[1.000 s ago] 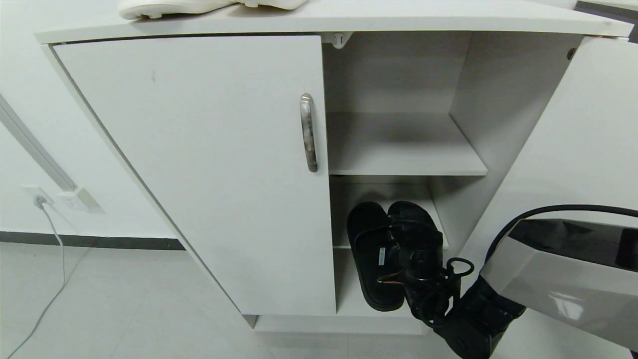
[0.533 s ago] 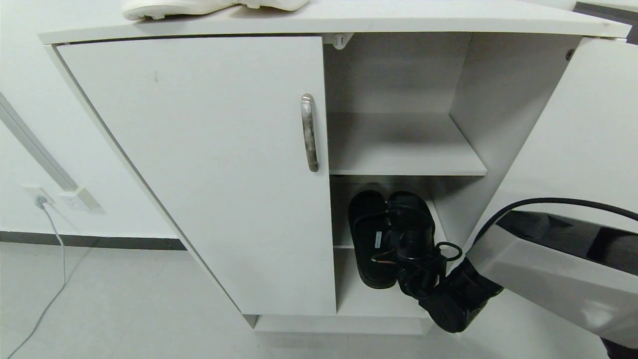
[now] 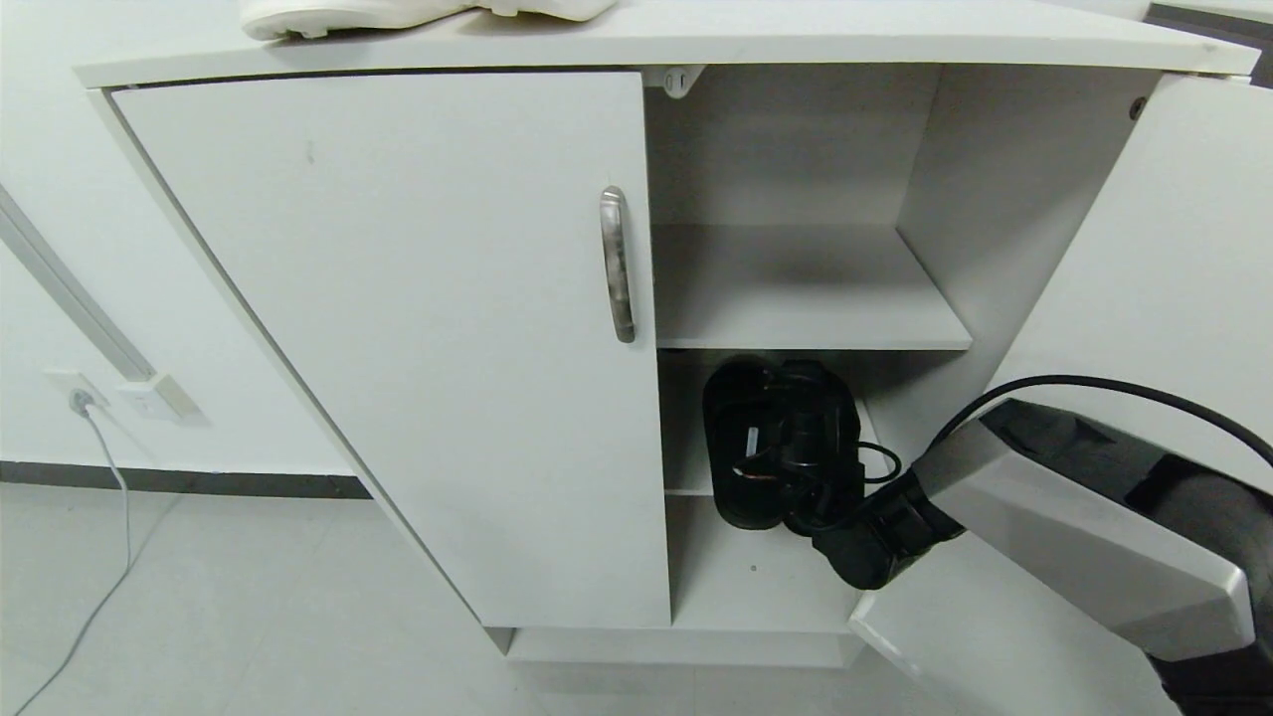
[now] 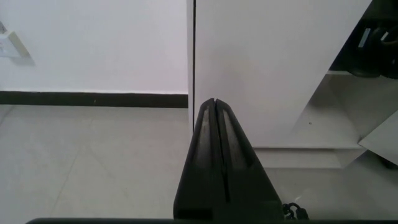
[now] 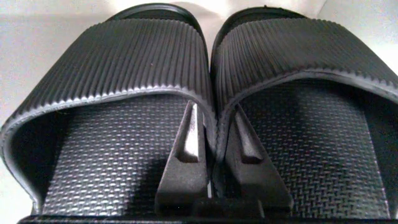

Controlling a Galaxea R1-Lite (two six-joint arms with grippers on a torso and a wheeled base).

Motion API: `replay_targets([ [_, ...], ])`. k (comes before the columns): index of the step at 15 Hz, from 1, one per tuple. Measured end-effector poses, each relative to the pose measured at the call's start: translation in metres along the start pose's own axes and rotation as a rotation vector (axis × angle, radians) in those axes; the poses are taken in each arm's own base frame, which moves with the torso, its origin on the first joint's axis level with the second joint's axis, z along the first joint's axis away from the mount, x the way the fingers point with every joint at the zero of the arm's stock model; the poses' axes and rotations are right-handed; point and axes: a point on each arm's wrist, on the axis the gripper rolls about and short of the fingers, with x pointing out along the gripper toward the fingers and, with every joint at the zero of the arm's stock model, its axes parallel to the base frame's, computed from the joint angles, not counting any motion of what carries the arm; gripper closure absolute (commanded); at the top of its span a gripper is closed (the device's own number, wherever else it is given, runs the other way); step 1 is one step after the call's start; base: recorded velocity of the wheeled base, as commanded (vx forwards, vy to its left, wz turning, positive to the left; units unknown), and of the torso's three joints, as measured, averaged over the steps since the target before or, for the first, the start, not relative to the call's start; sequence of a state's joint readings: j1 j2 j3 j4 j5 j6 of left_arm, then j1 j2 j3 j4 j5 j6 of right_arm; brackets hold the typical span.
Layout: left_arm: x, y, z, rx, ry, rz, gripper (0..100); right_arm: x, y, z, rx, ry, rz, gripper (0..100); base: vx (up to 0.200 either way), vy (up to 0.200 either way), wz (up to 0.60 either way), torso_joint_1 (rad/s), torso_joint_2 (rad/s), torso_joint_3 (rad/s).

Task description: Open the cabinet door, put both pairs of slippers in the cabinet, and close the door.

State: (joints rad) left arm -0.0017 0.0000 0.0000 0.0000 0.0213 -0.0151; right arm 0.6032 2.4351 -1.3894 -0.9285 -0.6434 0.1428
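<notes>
Black ribbed slippers [image 3: 756, 447], pinched together by their inner strap edges in the closed right claw [image 5: 214, 130], are toes-first in the cabinet's [image 3: 796, 40] middle compartment. Their heels are at the front edge of the shelf [image 3: 681, 457]; whether they rest on it I cannot tell. The right door [image 3: 1174, 249] stands open, so that step looks done. Left to do: release this pair, stow the white slippers [image 3: 398, 12] lying on the cabinet's top, and shut the door. The left claw [image 4: 214, 109] is closed on nothing, low before the shut left door [image 3: 398, 298].
</notes>
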Motion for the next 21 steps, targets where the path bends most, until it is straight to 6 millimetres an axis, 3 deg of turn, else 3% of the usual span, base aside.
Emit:
replay_targets([
  [8, 0.0, 0.0, 0.0, 0.0, 0.0, 0.0, 100, 0.023, 0.007, 0.004, 0.005, -0.005, -0.016, 100, 0.0, 0.0, 0.0, 0.0, 0.0, 0.0],
  [16, 0.0, 0.0, 0.0, 0.0, 0.0, 0.001, 100, 0.028, 0.007, -0.003, 0.003, 0.001, -0.02, 100, 0.0, 0.0, 0.0, 0.0, 0.0, 0.0],
  [17, 0.0, 0.0, 0.0, 0.0, 0.0, 0.001, 100, 0.028, 0.007, -0.004, 0.001, 0.004, -0.02, 0, 0.0, 0.0, 0.0, 0.0, 0.0, 0.0],
  [21, 0.0, 0.0, 0.0, 0.0, 0.0, 0.001, 100, 0.028, 0.007, -0.008, -0.009, 0.017, -0.024, 0, 0.0, 0.0, 0.0, 0.0, 0.0, 0.0],
])
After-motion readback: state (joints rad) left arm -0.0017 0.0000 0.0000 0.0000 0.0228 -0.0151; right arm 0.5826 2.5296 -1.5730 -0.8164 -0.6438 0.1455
